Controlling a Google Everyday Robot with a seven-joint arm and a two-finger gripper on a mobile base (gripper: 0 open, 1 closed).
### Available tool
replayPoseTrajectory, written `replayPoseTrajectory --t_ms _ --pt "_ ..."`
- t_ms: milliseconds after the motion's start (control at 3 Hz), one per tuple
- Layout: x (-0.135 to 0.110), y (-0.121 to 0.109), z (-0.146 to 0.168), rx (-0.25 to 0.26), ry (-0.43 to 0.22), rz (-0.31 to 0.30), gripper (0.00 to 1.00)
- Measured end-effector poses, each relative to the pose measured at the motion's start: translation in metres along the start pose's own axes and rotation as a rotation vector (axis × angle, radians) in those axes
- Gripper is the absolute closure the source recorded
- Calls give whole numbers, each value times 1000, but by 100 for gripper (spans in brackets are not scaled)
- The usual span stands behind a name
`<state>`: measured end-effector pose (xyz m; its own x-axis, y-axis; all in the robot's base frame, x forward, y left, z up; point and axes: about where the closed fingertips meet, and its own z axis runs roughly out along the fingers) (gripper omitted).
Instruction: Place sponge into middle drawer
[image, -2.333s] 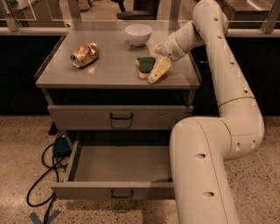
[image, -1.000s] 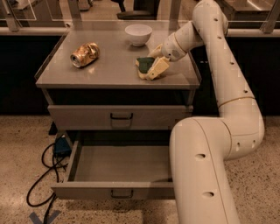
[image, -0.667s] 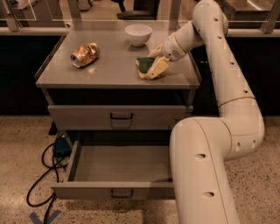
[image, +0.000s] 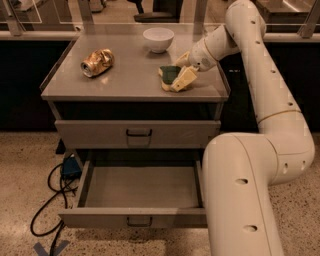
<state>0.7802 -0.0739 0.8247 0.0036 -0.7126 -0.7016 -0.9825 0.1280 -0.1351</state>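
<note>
The sponge (image: 168, 74), yellow with a dark green face, lies on the right part of the cabinet top (image: 125, 75). My gripper (image: 177, 76) reaches down from the right and is shut on the sponge, which still rests on the top. One cream finger (image: 183, 79) lies along the sponge's near side. The middle drawer (image: 100, 218) is pulled open below, with a small dark handle at its centre. Nothing lies inside it.
A crushed gold can (image: 97, 62) lies at the top's left. A white bowl (image: 158, 39) stands at the back, just left of my arm. The upper drawer (image: 137, 133) is closed. My arm's large lower link (image: 240, 195) stands beside the open drawer's right side. Black cables (image: 50, 200) trail on the floor at left.
The gripper's near finger has drawn in a little against the sponge since the earliest frame. In the last second my arm has visibly moved.
</note>
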Motion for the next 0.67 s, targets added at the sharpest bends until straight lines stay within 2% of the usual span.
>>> replayPoseTrajectory --t_ms 333,667 --pt "2 6 -69 121 -44 -47 100" --pt "-20 22 -168 333 -89 -100 100"
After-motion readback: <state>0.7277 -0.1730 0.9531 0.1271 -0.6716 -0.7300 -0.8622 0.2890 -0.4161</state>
